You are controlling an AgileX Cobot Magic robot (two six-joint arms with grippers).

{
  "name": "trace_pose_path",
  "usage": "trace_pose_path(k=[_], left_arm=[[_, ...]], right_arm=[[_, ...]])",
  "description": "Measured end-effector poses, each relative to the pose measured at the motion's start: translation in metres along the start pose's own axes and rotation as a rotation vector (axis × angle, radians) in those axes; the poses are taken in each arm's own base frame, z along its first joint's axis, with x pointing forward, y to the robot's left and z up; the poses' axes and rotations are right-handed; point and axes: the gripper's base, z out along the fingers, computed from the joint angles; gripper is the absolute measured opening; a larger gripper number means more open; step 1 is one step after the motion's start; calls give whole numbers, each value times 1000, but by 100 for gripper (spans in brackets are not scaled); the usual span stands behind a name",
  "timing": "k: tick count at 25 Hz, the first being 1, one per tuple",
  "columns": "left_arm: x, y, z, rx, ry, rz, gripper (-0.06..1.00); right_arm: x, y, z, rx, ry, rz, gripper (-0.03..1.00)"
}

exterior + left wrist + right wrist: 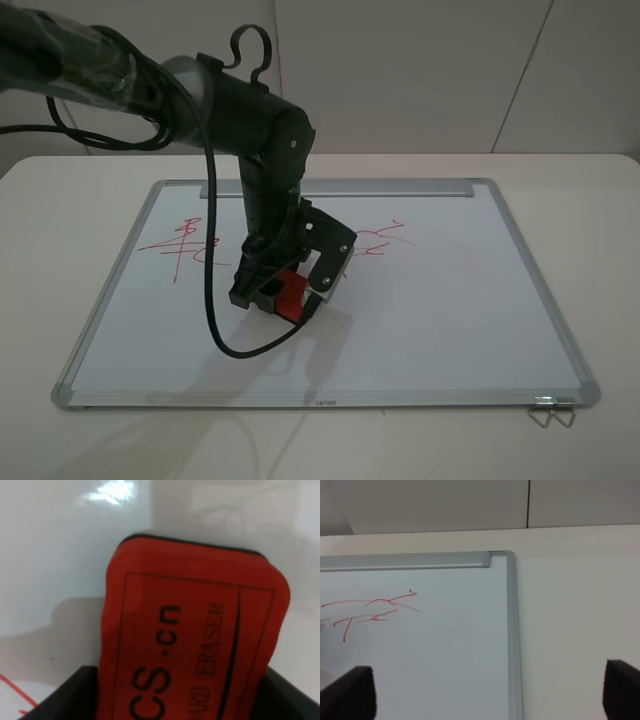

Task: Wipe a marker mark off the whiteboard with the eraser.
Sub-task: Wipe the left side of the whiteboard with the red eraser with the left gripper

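Note:
The whiteboard (pixel 450 320) lies flat on the table. My left gripper (pixel 285 295) is near its middle, pointing down, shut on the red eraser (pixel 291 292), which fills the left wrist view (pixel 195 630) with its black felt edge toward the board. The marker mark (pixel 180 245), a thin red scribble, lies on the board to the left of the eraser and a little farther back. My right gripper (pixel 487 695) is open with nothing between its fingers, facing the whiteboard's (pixel 445 655) far right corner. It does not show in the exterior high view.
A wider red scribble (pixel 385 240) (pixel 370 610) sits right of the arm, partly hidden by it. A black cable (pixel 212 320) loops over the board's left half. A metal clip (pixel 552 410) hangs at the near right corner. White table (pixel 600 200) surrounds the board.

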Motion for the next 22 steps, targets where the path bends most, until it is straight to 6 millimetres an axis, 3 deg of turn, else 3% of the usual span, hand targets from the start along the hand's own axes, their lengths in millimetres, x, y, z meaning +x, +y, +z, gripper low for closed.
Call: trace_pose_path(k=[3,9,11,18,22], left_arm=[[4,2,-18,-33,-17,-151,59],[34,10,-44,-61,-42,-712,59],[41,11,-44,-55,-38,-801,59],[92,17,-44,-35,-15,-1388,59],[118,19,-44,-51,-1,-1609,59]], right_arm=[[0,0,0,-5,0,3,83],[0,0,0,0,0,0,83],[0,0,0,0,0,0,83],[0,0,0,0,0,0,83],[0,0,0,0,0,0,83]])
